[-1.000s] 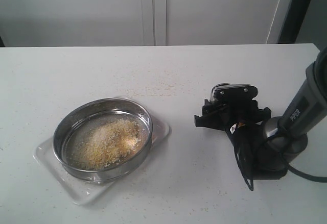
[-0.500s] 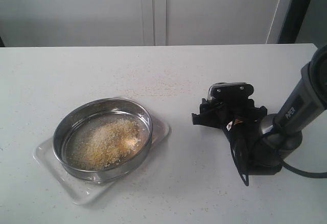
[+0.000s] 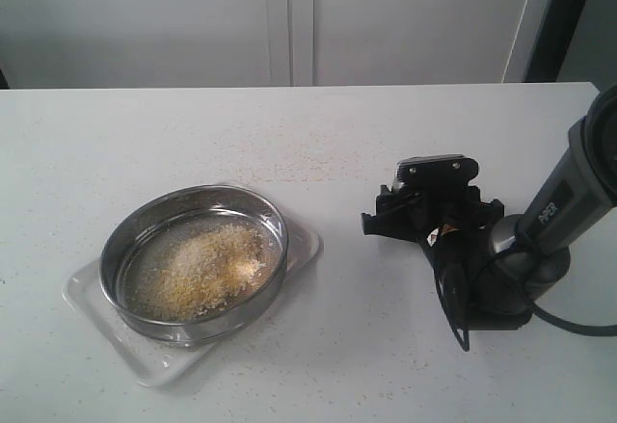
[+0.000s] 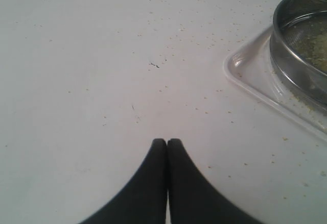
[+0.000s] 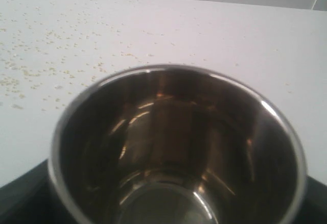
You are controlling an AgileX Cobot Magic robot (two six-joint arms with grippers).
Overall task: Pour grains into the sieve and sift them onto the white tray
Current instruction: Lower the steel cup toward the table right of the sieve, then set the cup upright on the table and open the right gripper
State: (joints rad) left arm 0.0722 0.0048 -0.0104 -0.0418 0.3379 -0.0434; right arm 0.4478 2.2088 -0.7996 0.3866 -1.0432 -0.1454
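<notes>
The sieve (image 3: 127,240) rests on the white tray (image 3: 305,246) at the left of the exterior view, with a heap of yellow and whitish grains (image 3: 207,264) on its mesh. My left gripper (image 4: 167,142) is shut and empty above bare table; the sieve (image 4: 288,55) and a corner of the tray (image 4: 250,73) lie off to one side of it. That gripper does not show in the exterior view. My right gripper (image 3: 432,206) sits low at the right, shut on a small steel cup (image 5: 173,132) that looks empty.
Loose grains are scattered on the white table behind the sieve (image 3: 289,168) and beyond the cup (image 5: 30,71). The right arm's body and cable (image 3: 511,269) stand on the right. A white wall closes the far table edge.
My right gripper with the cup has shifted slightly left and toward the table's back. The sieve, tray and grains have not moved.
</notes>
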